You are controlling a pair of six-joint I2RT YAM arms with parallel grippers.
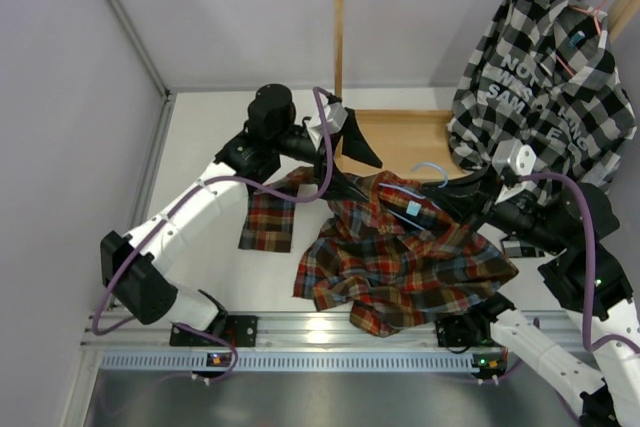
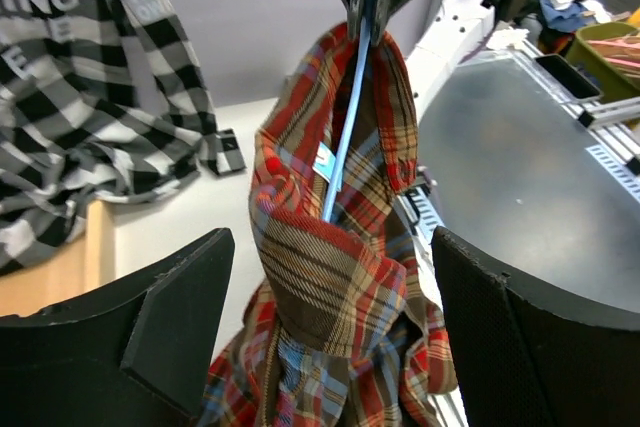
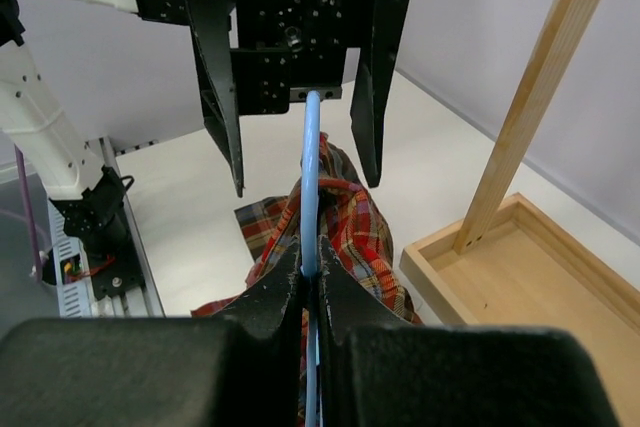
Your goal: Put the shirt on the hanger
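Pinching the hanger [image 3: 313, 137] at lower centre, the right gripper [image 3: 310, 297] steadies it inside the shirt [image 1: 400, 257]; the left gripper [image 3: 304, 183], jaws spread wide above, seems poised to tug fabric.

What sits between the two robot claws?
The light-blue hanger, with the plaid shirt draped over it. In the right wrist view the right gripper is shut on it, and it reaches up into the open left gripper.

The top camera is looking steeply down from behind both arm bases [image 1: 215, 332] over the white table [image 1: 190, 127]. The wrist cameras are facing each other at close range, sharing the red-orange plaid flannel shirt [image 2: 330, 277] and thin light-blue wire hanger [image 3: 310, 147].
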